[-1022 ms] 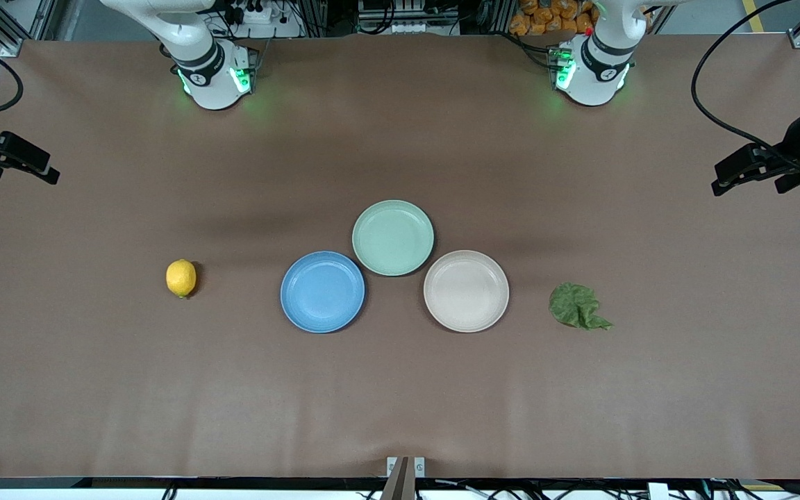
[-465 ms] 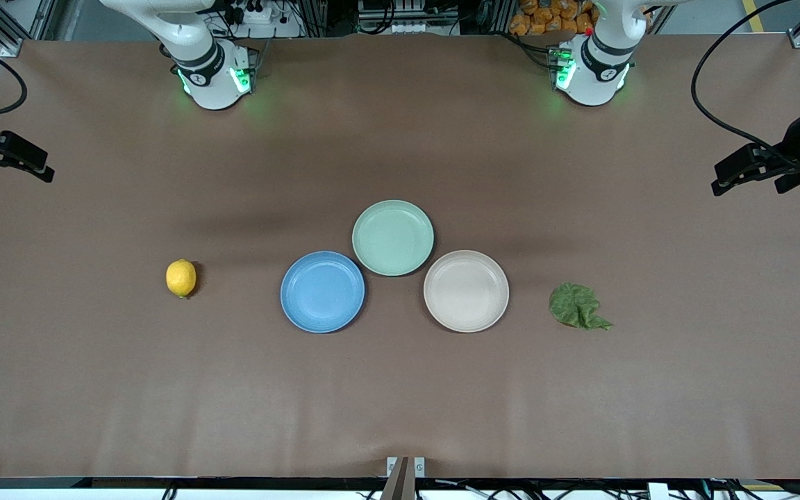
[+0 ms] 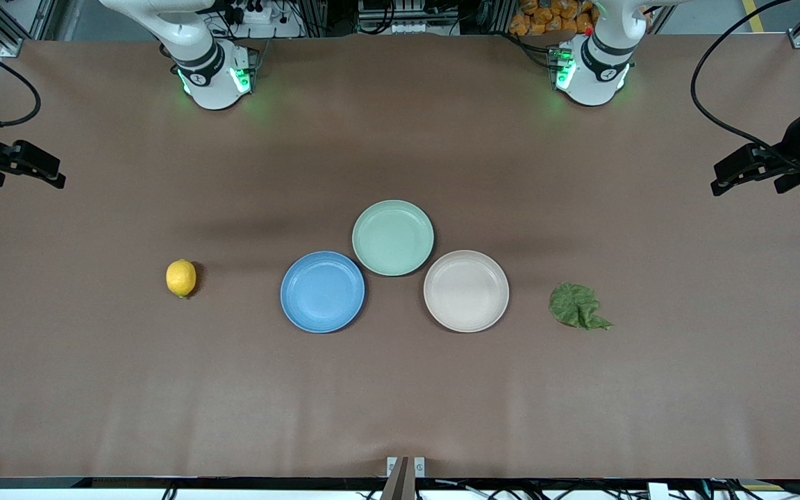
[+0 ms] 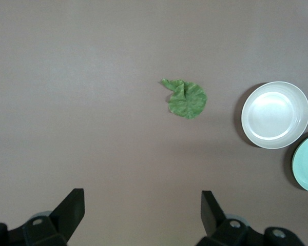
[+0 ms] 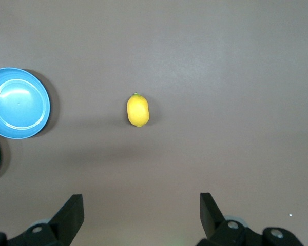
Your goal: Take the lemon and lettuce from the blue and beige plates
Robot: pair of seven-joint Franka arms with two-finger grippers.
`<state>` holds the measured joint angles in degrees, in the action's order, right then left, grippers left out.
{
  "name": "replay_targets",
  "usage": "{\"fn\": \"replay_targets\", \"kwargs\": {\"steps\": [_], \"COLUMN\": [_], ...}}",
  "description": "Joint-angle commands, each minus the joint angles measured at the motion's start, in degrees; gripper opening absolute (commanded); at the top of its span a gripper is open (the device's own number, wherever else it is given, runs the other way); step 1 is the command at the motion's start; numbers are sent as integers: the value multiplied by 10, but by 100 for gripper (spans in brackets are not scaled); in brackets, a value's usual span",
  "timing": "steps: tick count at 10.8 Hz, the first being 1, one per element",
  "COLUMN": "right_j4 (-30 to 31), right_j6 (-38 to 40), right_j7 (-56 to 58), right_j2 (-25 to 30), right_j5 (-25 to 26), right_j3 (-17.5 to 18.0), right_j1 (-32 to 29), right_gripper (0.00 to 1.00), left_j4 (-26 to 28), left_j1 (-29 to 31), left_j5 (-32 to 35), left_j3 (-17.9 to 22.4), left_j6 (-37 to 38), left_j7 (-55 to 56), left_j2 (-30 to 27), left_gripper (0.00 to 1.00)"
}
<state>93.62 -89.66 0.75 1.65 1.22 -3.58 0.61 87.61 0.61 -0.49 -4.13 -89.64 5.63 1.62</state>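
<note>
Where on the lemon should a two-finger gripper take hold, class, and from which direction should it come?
Grip the lemon across its narrow middle, coming straight down from above. It lies on its side on the bare table, apart from the blue plate, so fingers probably close best on its short sides, not its pointed ends. The open right gripper seems best placed.

Light fell evenly from overhead, soft and fairly bright. The round glossy blue plate (image 3: 322,292) and small yellow lemon (image 3: 180,278) cast short dark shadows. Green glow tinged the brown table (image 3: 400,403) near the bases. Focus was sharp.
</note>
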Motion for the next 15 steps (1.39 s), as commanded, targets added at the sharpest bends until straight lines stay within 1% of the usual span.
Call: {"fn": "replay_targets", "kwargs": {"steps": [1,3,4,7,8,9,15], "right_j4": [-47,-84,-93,-96,-119,-125,-127], "right_j6": [6,25,27,26,26,26,19], "right_j7": [-6,-2,-2,-1,-2,-2,-6], "right_j2": [-27,-51,-57,-74,-79,-80,-82], "right_j5": [12,12,12,5,5,3,1], "right_j3": [-1,-5,-5,-27,-27,-29,-26], "right_j1": [5,6,7,22,24,23,24], "right_gripper": [100,100,100,100,100,100,100], "left_j4": [4,3,3,0,0,-1,-3], "left_j1": [2,4,3,3,4,4,4], "left_j5": [0,0,0,0,0,0,5], "left_j3": [0,0,0,0,0,0,3], "left_j6": [4,4,4,3,3,3,1], "left_j7": [-16,-21,-20,-20,-20,-20,-21], "left_j2": [-2,-2,-2,1,1,1,1], "left_gripper": [100,100,100,100,100,100,100]}}
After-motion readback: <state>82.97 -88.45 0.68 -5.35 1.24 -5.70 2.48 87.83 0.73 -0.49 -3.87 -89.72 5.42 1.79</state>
